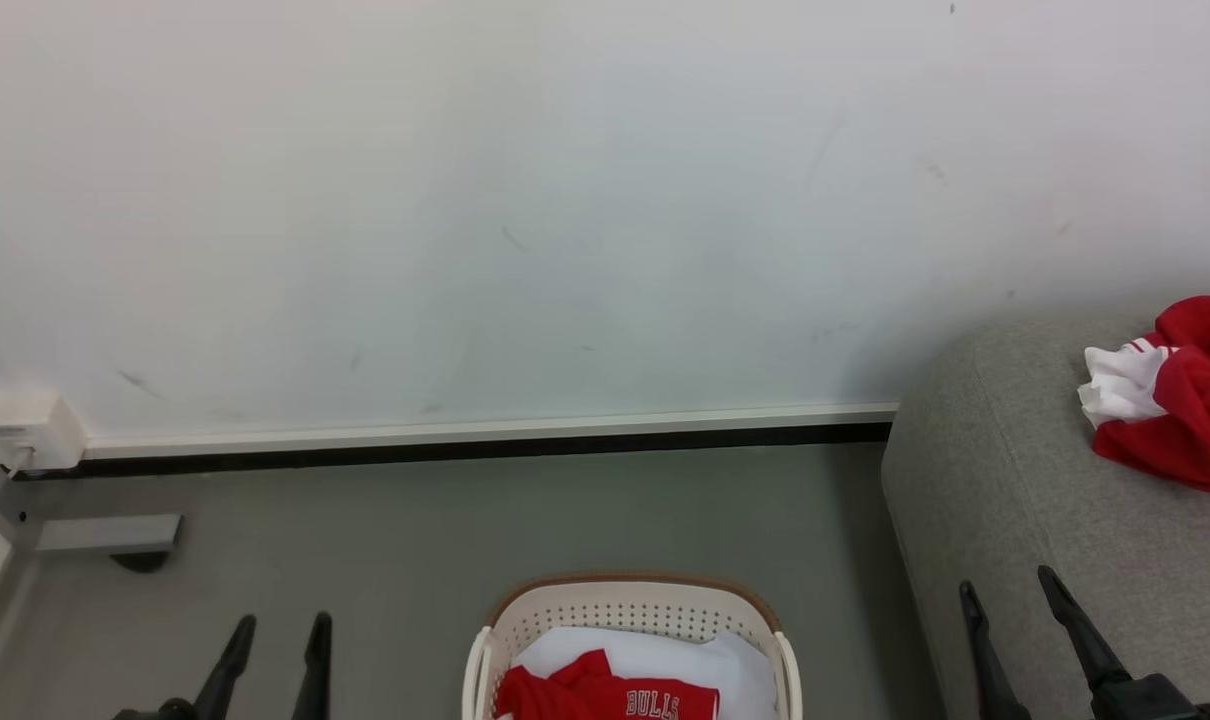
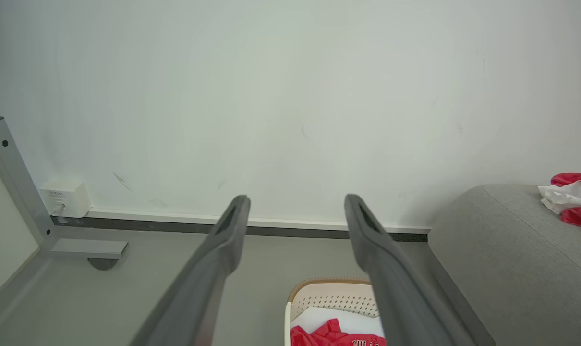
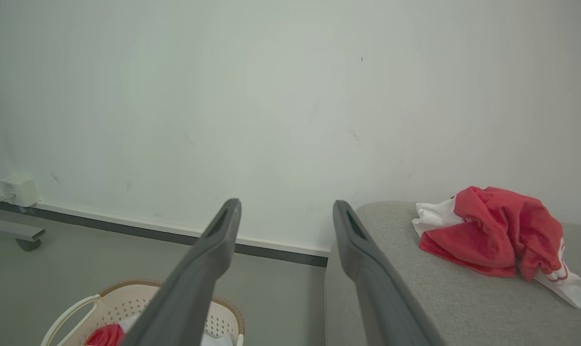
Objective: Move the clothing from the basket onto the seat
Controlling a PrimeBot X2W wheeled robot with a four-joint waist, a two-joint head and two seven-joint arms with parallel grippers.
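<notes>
1. While its two dark fingers stand spread wide with nothing between them, the left gripper (image 1: 283, 625) hangs over the grey floor (image 1: 415, 540), to the left of the basket (image 1: 630, 612) and apart from it.
2. The right gripper (image 1: 1008, 585) is on the basket's right side, likewise released and empty, its fingers in front of the near edge of the seat (image 1: 1015, 480).
3. The basket stands on the floor, its brown rim toward the wall (image 1: 565, 200). The grey seat is just to the right of the basket and not touching it.
4. Inside the basket lies a red BULLS garment (image 1: 605, 695), resting on a pale white sheet (image 1: 685, 655) that covers the basket's far half.
5. A second crumpled red garment (image 1: 1180, 400) with white trim lies on top of the seat, well to the right of the basket and farther back, toward the wall.
6. Far to the left of the basket, a white socket box (image 1: 25, 425) sits at the foot of the wall, and a grey metal frame foot (image 1: 105, 533) rests on the floor just below it.
</notes>
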